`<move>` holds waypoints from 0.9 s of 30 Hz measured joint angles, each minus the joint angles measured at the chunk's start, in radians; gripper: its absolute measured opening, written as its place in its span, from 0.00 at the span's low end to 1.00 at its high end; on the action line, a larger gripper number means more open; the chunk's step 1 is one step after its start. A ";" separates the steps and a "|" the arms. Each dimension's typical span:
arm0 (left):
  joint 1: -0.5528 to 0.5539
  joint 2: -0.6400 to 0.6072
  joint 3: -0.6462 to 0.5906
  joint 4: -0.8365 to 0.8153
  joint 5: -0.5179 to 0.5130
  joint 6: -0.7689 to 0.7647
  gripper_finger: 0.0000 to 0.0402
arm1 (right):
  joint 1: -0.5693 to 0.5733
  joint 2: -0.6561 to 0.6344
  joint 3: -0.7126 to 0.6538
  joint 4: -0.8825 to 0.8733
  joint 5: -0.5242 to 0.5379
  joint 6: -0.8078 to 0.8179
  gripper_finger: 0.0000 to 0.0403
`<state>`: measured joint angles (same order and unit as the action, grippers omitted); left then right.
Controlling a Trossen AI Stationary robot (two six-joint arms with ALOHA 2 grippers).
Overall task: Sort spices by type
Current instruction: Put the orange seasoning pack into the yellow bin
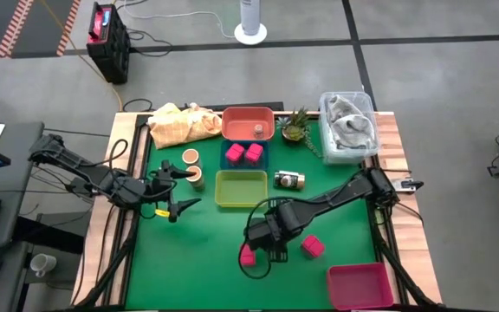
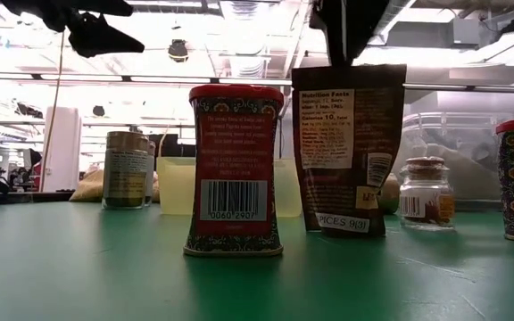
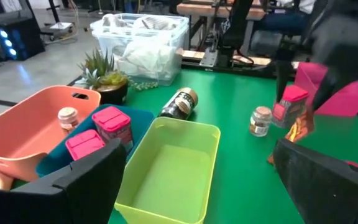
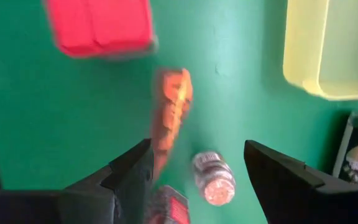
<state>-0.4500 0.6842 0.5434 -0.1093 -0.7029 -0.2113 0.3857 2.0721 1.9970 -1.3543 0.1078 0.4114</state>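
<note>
My right gripper (image 1: 267, 238) hangs open over the green mat, fingers pointing down. In the right wrist view (image 4: 197, 168) an upright brown-orange pouch (image 4: 169, 118) stands between its fingers, close to one of them; a small glass jar (image 4: 213, 177) and a red tin (image 4: 169, 211) stand beside it. The low view shows the pouch (image 2: 346, 147) with its bottom edge on the mat. Pink blocks (image 1: 248, 254) (image 1: 312, 246) stand by the gripper. My left gripper (image 1: 176, 192) waits open, left of the yellow-green bin (image 1: 241, 188). Two tan jars (image 1: 193, 166) stand upright near it. My right gripper stands open above the pouch's top edge (image 4: 174, 81). One finger (image 4: 132, 171) is right beside the pouch's side, and I cannot tell whether it touches. The pouch is upright, its bottom (image 2: 342, 227) resting on the mat.
A teal bin (image 1: 267, 163) holds two pink tins. A salmon bin (image 1: 248, 123) holds a small jar. A dark jar (image 1: 289, 179) lies on its side. A plant (image 1: 296, 126), clear tub (image 1: 346, 126), yellow cloth (image 1: 180, 123) line the far edge. A pink bin (image 1: 359, 284) sits near-right.
</note>
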 joint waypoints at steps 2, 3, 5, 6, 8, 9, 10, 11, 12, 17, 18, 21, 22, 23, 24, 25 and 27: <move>0.000 0.000 0.000 0.001 0.000 0.013 0.97 | 0.006 -0.004 0.032 0.006 0.000 0.000 0.68; 0.000 0.000 0.000 0.001 -0.003 0.017 0.97 | 0.007 -0.004 0.044 0.012 0.000 0.000 0.68; 0.000 0.000 0.000 0.001 -0.014 0.017 0.97 | 0.011 -0.004 0.055 0.041 0.000 0.000 0.68; 0.000 0.000 0.000 0.001 -0.016 0.017 0.97 | 0.014 -0.004 0.055 0.054 0.000 0.000 0.68; 0.000 0.000 0.000 0.004 -0.018 0.017 0.97 | 0.014 0.001 0.055 0.061 -0.001 0.000 0.68; 0.000 0.000 0.000 0.005 -0.019 0.015 0.97 | 0.014 0.007 0.055 0.058 -0.007 0.000 0.68; 0.000 -0.001 0.000 0.005 -0.020 0.012 0.97 | 0.014 0.009 0.054 0.047 -0.012 0.000 0.68; 0.000 -0.003 0.000 0.005 -0.021 0.011 0.97 | 0.014 0.011 0.045 0.046 -0.016 0.000 0.68; 0.000 -0.005 0.000 0.006 -0.024 0.012 0.97 | 0.014 0.011 0.035 0.048 -0.019 0.000 0.68; 0.000 -0.024 0.000 0.011 -0.035 0.012 0.97 | 0.006 0.011 0.027 0.048 -0.023 0.015 0.68; 0.000 -0.028 0.000 0.011 -0.036 0.010 0.97 | 0.004 0.011 0.027 0.049 -0.024 0.015 0.68; 0.000 -0.043 0.000 0.011 -0.037 0.000 0.97 | -0.002 0.030 0.027 0.048 -0.029 0.013 0.66; 0.000 -0.046 0.000 0.010 -0.037 -0.005 0.97 | -0.002 0.044 0.027 0.046 -0.035 0.011 0.65; 0.000 -0.047 0.000 0.011 -0.038 -0.007 0.97 | -0.002 0.058 0.027 0.047 -0.041 0.008 0.64; 0.000 -0.047 0.000 0.011 -0.039 -0.007 0.97 | -0.003 0.067 0.027 0.042 -0.054 0.003 0.63; 0.000 -0.050 0.000 0.010 -0.038 -0.005 0.97 | -0.005 0.080 0.027 0.034 -0.061 -0.003 0.61; 0.000 -0.050 0.000 0.009 -0.038 -0.007 0.97 | -0.014 0.096 0.026 0.018 -0.062 -0.016 0.58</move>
<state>-0.4500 0.6342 0.5434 -0.1005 -0.7412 -0.2184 0.3722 2.1685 2.0232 -1.3365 0.0458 0.3953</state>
